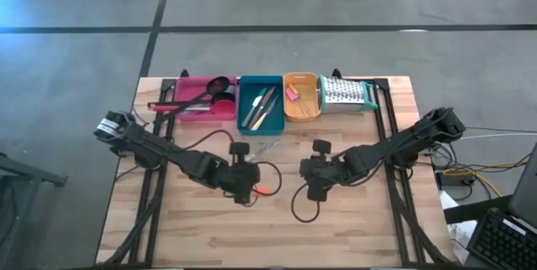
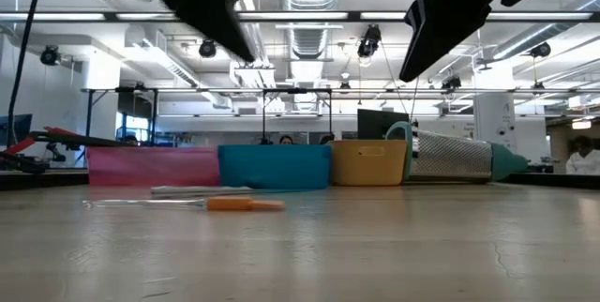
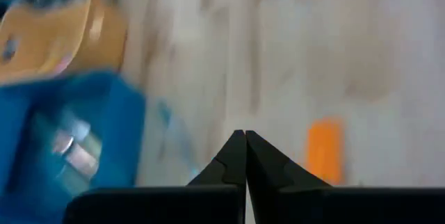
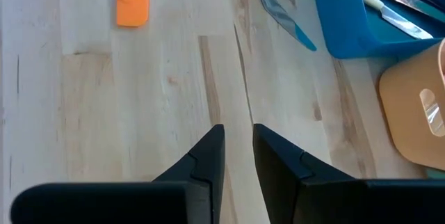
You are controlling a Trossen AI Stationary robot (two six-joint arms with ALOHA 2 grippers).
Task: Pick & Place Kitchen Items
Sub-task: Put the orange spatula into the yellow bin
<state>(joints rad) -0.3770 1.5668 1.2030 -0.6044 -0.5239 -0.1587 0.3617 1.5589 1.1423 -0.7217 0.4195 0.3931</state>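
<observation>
An orange-headed spatula (image 1: 262, 190) lies flat on the wooden table, also in the low view (image 2: 242, 204); its head shows in both wrist views (image 3: 325, 151) (image 4: 132, 1). A thin blue-tipped knife (image 4: 278, 12) lies flat on the table in front of the teal tray (image 1: 260, 102), which holds several knives. The pink tray (image 1: 201, 101) holds a black ladle and a red spoon. The orange tray (image 1: 300, 96) holds a small pink piece. My left gripper (image 3: 245, 139) is shut and empty, above the table beside the orange spatula head. My right gripper (image 4: 238, 132) is open by a narrow gap, empty, over bare wood.
A metal grater (image 1: 346, 94) with a teal end lies on its side right of the orange tray. The three trays stand in a row along the table's far edge. Black cables loop above the wood near both grippers (image 1: 298, 207). Bare wood lies toward the near edge.
</observation>
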